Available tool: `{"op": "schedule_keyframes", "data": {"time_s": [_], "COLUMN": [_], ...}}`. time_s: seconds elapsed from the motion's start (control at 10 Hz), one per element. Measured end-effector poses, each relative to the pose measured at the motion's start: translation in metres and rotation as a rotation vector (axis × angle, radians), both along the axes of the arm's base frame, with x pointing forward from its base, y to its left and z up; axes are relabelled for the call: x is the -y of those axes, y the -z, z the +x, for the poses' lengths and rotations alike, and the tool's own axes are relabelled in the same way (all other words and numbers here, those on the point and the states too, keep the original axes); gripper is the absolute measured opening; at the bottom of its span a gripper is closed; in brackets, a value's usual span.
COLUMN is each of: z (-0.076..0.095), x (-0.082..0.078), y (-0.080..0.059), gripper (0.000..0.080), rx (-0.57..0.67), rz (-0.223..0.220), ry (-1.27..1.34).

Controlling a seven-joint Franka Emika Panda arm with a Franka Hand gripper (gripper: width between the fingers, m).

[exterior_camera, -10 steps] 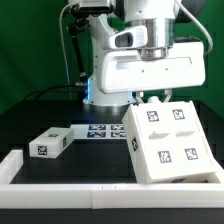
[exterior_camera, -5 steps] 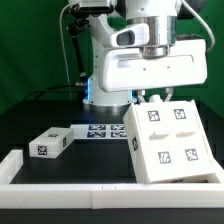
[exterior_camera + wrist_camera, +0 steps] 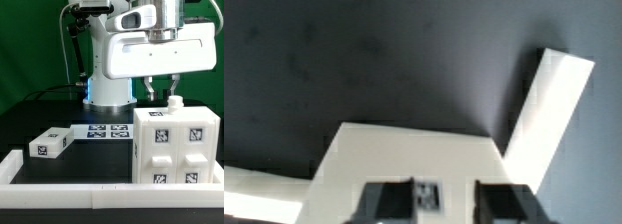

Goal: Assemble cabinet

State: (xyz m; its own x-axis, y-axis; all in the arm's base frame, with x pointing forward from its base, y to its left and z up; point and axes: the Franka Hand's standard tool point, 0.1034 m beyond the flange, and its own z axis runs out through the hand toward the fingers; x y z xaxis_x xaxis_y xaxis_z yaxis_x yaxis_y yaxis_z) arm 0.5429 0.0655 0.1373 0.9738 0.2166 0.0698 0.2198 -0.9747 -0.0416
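The cabinet's big white box stands square on the black table at the exterior view's right, its tagged face toward the camera and a small white knob on its top. A smaller white tagged block lies apart at the exterior view's left. My gripper hangs just above the box's top edge, open and empty, with its two fingers apart. In the wrist view the gripper shows dark fingers on either side of a tag on the box's white surface. A white border rail on the table runs alongside.
The marker board lies on the table between the block and the box. A low white border rail runs along the front and round the exterior view's left corner. The robot's white base stands behind.
The box was tilted with the gripper down at its top edge. Now it stands square, and the gripper has let go, risen and shifted toward the exterior view's right.
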Motion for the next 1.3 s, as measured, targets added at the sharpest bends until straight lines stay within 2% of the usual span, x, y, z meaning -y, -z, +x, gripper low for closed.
{"op": "schedule_keyframes", "data": {"time_s": [0.2,0.3,0.4,0.5,0.6,0.7,0.8,0.9,1.2,1.3], "z": [0.001,0.001,0.001,0.0,0.0,-0.002,-0.021,-0.041,-0.074,-0.082], "x": [-0.003,-0.002,-0.002,-0.002,-0.002,0.0,0.012,0.027,0.082,0.106], "y": [0.002,0.002,0.002,0.003,0.003,0.005,0.017,0.026,0.045,0.049], "gripper": [0.0147,0.0193,0.0329,0.0329,0.0508,0.0508,0.069,0.0765,0.0798,0.0798], "rx": [-0.003,-0.003,-0.003,-0.003,-0.004,0.01,-0.001,-0.03,-0.048,-0.052], "rz": [-0.001,-0.001,-0.001,-0.001,-0.001,-0.003,-0.011,-0.019,-0.041,-0.045], "ry": [0.005,0.005,0.005,0.005,0.005,0.008,0.026,0.049,0.067,0.029]}}
